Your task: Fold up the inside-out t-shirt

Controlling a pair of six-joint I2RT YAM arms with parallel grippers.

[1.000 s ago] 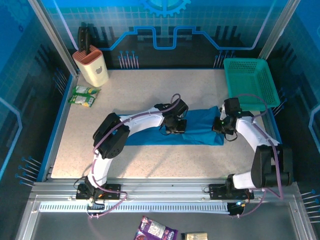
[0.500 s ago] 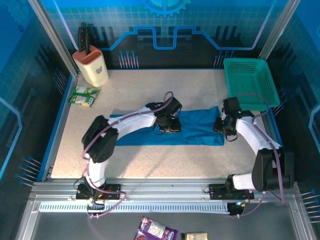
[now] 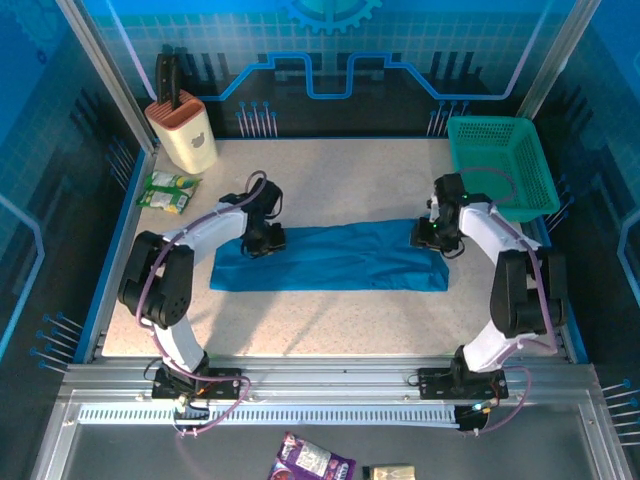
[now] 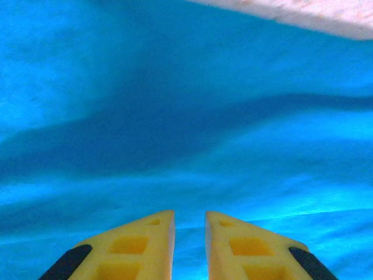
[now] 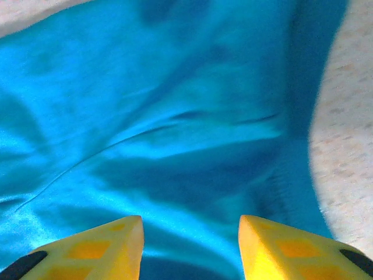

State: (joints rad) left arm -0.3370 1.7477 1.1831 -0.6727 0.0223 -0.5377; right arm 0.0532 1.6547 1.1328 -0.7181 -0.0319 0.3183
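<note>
Blue t-shirt (image 3: 340, 262) is lying as a long flat strip across the table (image 3: 330, 175), left gripper (image 3: 262, 240) hovering at its left end, fingers slightly apart and empty, right gripper (image 3: 432, 236) at its right end, fingers wide and empty; reckon both should be pinching every layer at matching corners.

Wrinkled blue t-shirt (image 5: 175, 116) under right pincer (image 5: 189, 219), yellow fingers (image 5: 99, 248) well apart, speckled table (image 5: 349, 146) at right edge.

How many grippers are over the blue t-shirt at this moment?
2. The left gripper is at the t-shirt's far left corner; the right gripper is at its far right corner.
</note>
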